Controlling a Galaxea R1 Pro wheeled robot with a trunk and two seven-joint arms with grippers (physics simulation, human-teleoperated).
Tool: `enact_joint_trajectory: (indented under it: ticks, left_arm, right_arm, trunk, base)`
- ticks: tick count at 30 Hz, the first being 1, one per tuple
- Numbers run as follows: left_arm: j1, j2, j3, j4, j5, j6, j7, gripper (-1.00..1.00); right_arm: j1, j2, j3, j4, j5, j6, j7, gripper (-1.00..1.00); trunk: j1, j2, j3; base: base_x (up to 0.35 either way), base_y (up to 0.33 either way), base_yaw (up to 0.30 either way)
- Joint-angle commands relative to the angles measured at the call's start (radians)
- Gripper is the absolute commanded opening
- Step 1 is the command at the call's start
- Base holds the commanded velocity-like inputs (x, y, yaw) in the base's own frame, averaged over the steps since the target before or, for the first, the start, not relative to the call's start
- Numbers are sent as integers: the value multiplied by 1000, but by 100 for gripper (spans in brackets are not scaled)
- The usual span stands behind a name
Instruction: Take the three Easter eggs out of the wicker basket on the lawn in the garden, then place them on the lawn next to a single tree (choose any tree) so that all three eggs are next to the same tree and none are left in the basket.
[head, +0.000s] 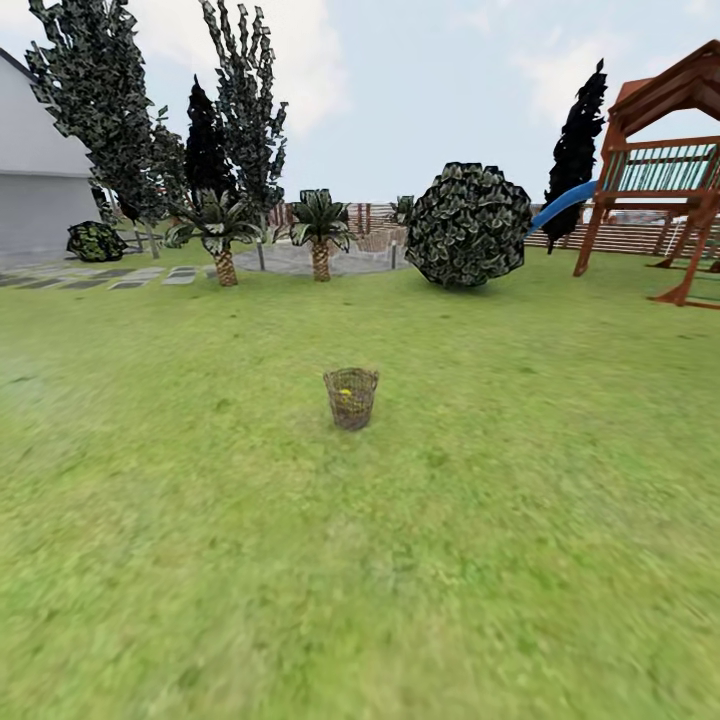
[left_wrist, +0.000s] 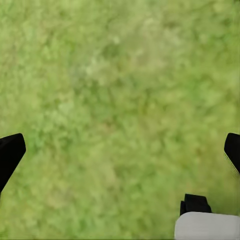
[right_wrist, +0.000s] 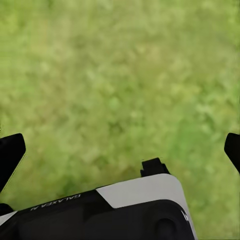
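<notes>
Where the head view looks across the mottled green lawn (head: 200, 520), the small brown woven-twig wicker basket (head: 351, 398) stands upright at mid-distance, a speck of a yellow egg (head: 345, 392) glinting through its weave; well behind it are short scaly-trunked palms (head: 320, 240), a round dark bush (head: 468, 226) and a red-brown wooden play frame (head: 665, 160). In the left wrist view, the left gripper (left_wrist: 120, 150) spreads its black fingers (left_wrist: 10, 152) wide over bare grass. In the right wrist view, the right gripper (right_wrist: 120, 150) is likewise splayed, empty, above a black-and-white robot part (right_wrist: 135, 207) lettered "GALAXEA".
</notes>
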Motion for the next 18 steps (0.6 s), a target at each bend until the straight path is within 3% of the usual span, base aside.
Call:
enact_joint_trajectory:
  ticks: [1, 18]
  left_arm:
    - [-1, -1, 5, 1, -11, -3, 1, 100]
    - [-1, 0, 7, 1, -10, -3, 1, 100]
  right_arm:
    - [-1, 0, -1, 1, -10, -4, -1, 100]
    - [-1, 0, -2, 1, -9, -5, -1, 100]
  trunk:
    - [1, -1, -1]
    - [1, -1, -1]
  base:
    - [303, 0, 0]
    - [303, 0, 0]
